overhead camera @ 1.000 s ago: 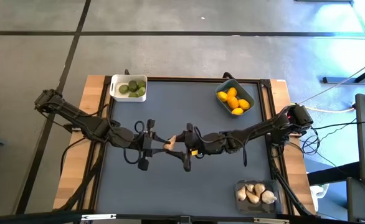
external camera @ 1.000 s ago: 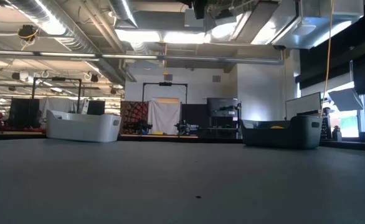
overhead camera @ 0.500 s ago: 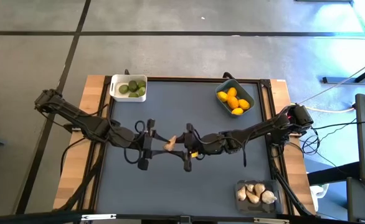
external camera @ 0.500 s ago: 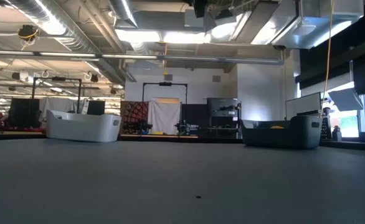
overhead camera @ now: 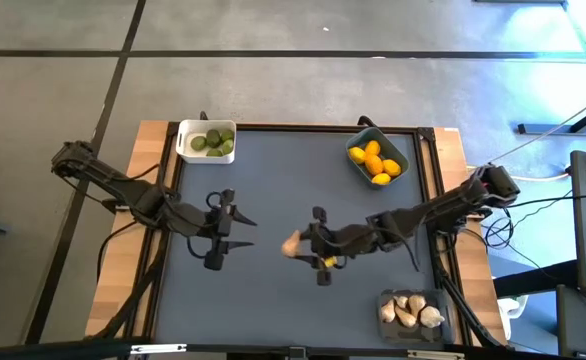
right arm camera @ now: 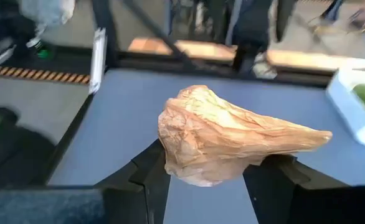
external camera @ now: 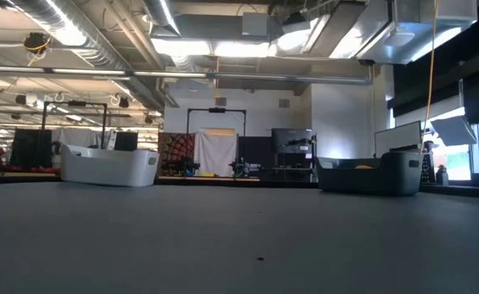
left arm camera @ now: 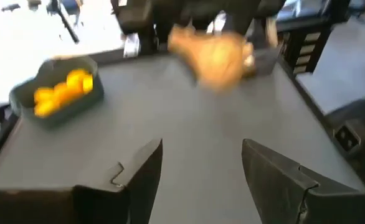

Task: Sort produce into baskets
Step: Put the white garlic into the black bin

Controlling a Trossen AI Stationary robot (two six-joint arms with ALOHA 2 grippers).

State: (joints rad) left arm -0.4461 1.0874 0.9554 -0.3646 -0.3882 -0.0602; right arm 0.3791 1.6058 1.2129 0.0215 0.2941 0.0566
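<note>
Both arms have pulled apart since a moment ago, when their tips met in the middle of the table; now the garlic bulb (overhead camera: 293, 243) has gone over to the right gripper (overhead camera: 306, 245).

On the left, the left gripper (overhead camera: 235, 228) hangs with its fingers spread wide and nothing in them; far behind it sits the white basket (overhead camera: 186, 131) with green fruits (overhead camera: 213, 142), near the far left corner.

In the middle, the right gripper holds the garlic bulb in a tight pinch, well above the grey table (overhead camera: 273, 180); the bulb has dry, papery skin, so it could slip or twist out if the arm swings fast; it could then roll on the flat top.

On the right, the blue-grey basket (overhead camera: 397, 148) with lemons (overhead camera: 377, 164) sits far; the clear basket (overhead camera: 385, 318) with more garlic (overhead camera: 410, 311) sits near, close to the table's near right corner; a drop that falls short could bounce off the rim and over the edge.

Between the bulb and that basket the top looks bare, so I think the way is open.
</note>
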